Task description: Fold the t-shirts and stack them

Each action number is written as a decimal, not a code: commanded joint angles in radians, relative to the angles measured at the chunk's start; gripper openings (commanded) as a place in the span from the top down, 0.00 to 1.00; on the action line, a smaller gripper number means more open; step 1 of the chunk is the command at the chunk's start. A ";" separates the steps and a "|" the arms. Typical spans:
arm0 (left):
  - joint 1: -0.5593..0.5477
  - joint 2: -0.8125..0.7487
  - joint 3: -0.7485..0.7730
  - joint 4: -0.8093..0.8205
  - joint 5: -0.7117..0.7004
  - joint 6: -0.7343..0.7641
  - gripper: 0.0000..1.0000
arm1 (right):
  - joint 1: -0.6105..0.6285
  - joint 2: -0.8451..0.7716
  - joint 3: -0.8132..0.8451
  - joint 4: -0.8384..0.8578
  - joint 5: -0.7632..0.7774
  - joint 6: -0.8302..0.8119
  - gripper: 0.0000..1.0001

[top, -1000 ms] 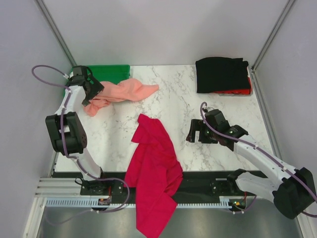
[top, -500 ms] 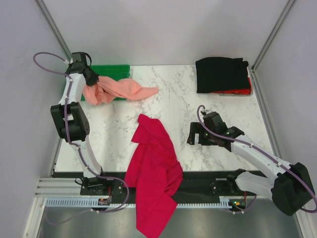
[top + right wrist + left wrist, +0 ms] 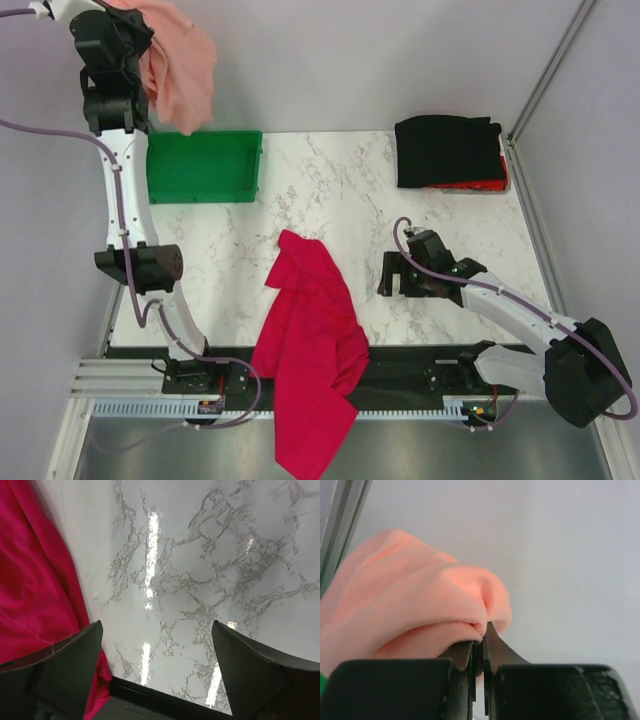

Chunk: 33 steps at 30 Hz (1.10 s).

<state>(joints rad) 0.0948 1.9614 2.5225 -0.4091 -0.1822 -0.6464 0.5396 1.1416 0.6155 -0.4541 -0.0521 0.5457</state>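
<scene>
My left gripper is raised high above the table's far left corner, shut on a fold of the salmon-pink t-shirt, which hangs bunched from it in the air. In the left wrist view the jaws pinch the pink cloth tightly. The crimson-red t-shirt lies crumpled at the centre front and drapes over the near edge. My right gripper hovers low and open just right of it, the red cloth showing beside its left finger. A folded black t-shirt rests at the back right.
A green plastic tray sits at the back left, below the hanging pink shirt. Under the black shirt a red folded edge shows. Bare marble table lies beneath my right gripper. Grey walls enclose three sides.
My left gripper shut on the pink shirt near the tray and lifted it off the table, high up to the far left. The right gripper shifted slightly and stayed open.
</scene>
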 commanded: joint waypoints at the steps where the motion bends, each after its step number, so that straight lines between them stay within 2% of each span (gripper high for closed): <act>1: 0.011 0.172 -0.025 0.070 0.058 -0.010 0.94 | 0.002 0.009 0.001 0.042 0.000 -0.009 0.02; 3: 0.003 0.189 -0.078 0.072 0.053 -0.007 0.89 | 0.002 0.018 0.003 0.042 0.003 -0.010 0.02; 4: 0.005 0.201 -0.094 0.067 0.065 0.010 0.82 | 0.002 0.020 0.001 0.042 0.005 -0.010 0.02; 5: 0.006 0.200 -0.137 0.044 0.064 0.014 0.58 | 0.002 0.023 0.004 0.043 0.006 -0.007 0.02; 7: 0.008 0.167 -0.188 0.012 0.043 -0.002 0.27 | 0.000 0.020 0.010 0.043 0.008 -0.010 0.02; 8: 0.006 0.142 -0.239 -0.029 0.018 -0.007 0.01 | 0.002 0.020 0.024 0.048 0.000 -0.012 0.02; 10: 0.008 0.073 -0.325 -0.030 -0.017 -0.027 0.00 | 0.003 0.021 0.039 0.060 -0.028 -0.023 0.02; 13: 0.005 -0.062 -0.442 -0.028 0.015 -0.024 0.00 | 0.025 0.027 0.062 0.127 -0.118 -0.010 0.02; 16: 0.006 -0.224 -0.582 -0.028 0.068 -0.053 0.00 | 0.147 0.087 0.150 0.147 -0.098 0.000 0.02; 17: 0.006 -0.327 -0.667 -0.030 0.084 -0.055 0.00 | 0.230 0.152 0.237 0.140 -0.054 -0.006 0.02; 19: 0.005 -0.437 -0.770 -0.031 0.114 -0.065 0.00 | 0.302 0.239 0.340 0.100 -0.019 -0.029 0.02; 20: 0.006 -0.490 -0.868 -0.030 0.125 -0.059 0.00 | 0.333 0.338 0.393 0.076 0.004 -0.056 0.02; 21: 0.005 -0.603 -0.919 -0.031 0.131 -0.046 0.00 | 0.392 0.390 0.518 0.045 0.046 -0.073 0.03; 24: 0.005 -0.767 -1.097 -0.055 0.153 -0.001 0.00 | 0.506 0.599 0.789 -0.092 0.128 -0.160 0.05; 25: 0.006 -0.864 -1.135 -0.088 0.159 0.036 0.00 | 0.528 0.650 0.852 -0.150 0.186 -0.182 0.05; 26: 0.006 -0.915 -1.186 -0.123 0.149 0.059 0.00 | 0.548 0.743 0.966 -0.170 0.207 -0.199 0.05; 29: 0.006 -1.070 -1.252 -0.247 0.121 0.129 0.00 | 0.585 0.906 1.140 -0.233 0.264 -0.228 0.08; 33: 0.006 -1.239 -1.358 -0.319 0.159 0.185 0.00 | 0.605 1.041 1.244 -0.248 0.296 -0.217 0.13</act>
<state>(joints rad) 0.0986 0.7799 1.2419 -0.5911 -0.0486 -0.5617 1.1507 2.1075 1.7920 -0.6037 0.1558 0.3550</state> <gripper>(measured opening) 0.994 0.880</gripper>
